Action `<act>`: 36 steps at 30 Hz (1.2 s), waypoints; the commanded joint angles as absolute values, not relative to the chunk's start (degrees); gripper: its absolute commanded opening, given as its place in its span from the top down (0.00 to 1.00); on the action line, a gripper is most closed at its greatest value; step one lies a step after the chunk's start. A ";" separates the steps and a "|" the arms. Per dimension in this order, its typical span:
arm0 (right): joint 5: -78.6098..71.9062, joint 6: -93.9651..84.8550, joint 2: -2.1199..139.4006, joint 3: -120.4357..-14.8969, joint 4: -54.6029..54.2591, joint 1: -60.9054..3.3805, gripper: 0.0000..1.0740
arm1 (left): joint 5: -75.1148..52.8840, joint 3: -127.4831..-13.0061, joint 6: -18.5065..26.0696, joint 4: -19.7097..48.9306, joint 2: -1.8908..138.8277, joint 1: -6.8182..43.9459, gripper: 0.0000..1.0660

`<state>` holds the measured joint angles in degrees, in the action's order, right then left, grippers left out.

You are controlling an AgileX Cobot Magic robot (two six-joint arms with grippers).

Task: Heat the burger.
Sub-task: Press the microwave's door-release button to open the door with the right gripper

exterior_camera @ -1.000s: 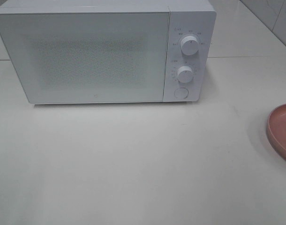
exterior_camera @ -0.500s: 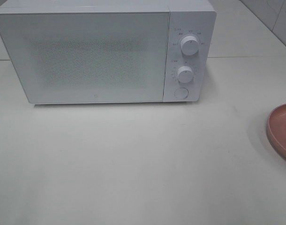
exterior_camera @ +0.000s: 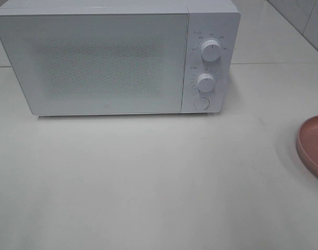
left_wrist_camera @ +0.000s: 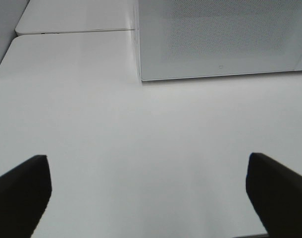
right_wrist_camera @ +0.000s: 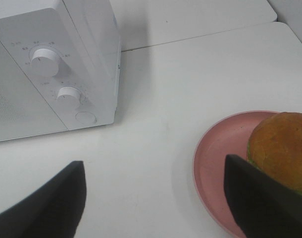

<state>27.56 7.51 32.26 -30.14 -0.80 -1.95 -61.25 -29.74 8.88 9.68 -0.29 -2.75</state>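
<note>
A white microwave [exterior_camera: 117,57] stands at the back of the table with its door shut; two knobs and a round button [exterior_camera: 201,103] sit on its right panel. The burger [right_wrist_camera: 280,147], brown bun with green under it, rests on a pink plate [right_wrist_camera: 218,158] in the right wrist view. In the exterior high view only the plate's rim [exterior_camera: 311,146] shows at the right edge, and no arm appears. My right gripper [right_wrist_camera: 156,198] is open, hovering short of the plate, one finger overlapping the burger's side. My left gripper [left_wrist_camera: 148,191] is open over bare table in front of the microwave [left_wrist_camera: 220,39].
The white table [exterior_camera: 148,177] spreads in front of the microwave. A seam between table slabs runs behind and beside the microwave [right_wrist_camera: 52,74]. A tiled wall shows at the far right corner.
</note>
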 commanded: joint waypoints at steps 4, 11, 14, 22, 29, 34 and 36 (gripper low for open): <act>20.17 7.45 37.07 -30.42 -0.74 -1.83 0.31 | -61.48 -29.62 8.59 10.20 -1.60 -2.86 0.06; 16.21 7.45 41.37 -30.42 -0.74 -1.83 0.31 | -61.48 -29.62 8.59 10.20 -1.60 -2.86 0.06; 14.04 7.45 43.60 -30.42 -0.74 -1.83 0.31 | -61.48 -29.62 8.59 10.20 -1.60 -2.86 0.06; 7.16 7.45 50.02 -30.42 -0.63 -1.83 0.31 | -61.48 -29.62 8.59 10.20 -1.60 -2.86 0.06; -1.83 7.45 55.63 -30.42 -0.34 -1.83 0.31 | -61.48 -29.62 8.59 10.20 -1.60 -2.86 0.06; -10.26 7.45 61.02 -30.42 -0.34 -1.83 0.31 | -61.48 -29.62 8.59 10.20 -1.60 -2.86 0.06; -11.52 7.45 61.94 -30.42 -0.34 -1.83 0.31 | -61.48 -29.62 8.59 10.20 -1.60 -2.86 0.06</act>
<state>-7.28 7.51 59.99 -30.14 -0.80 -1.95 -61.25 -29.74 8.88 9.68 -0.29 -2.75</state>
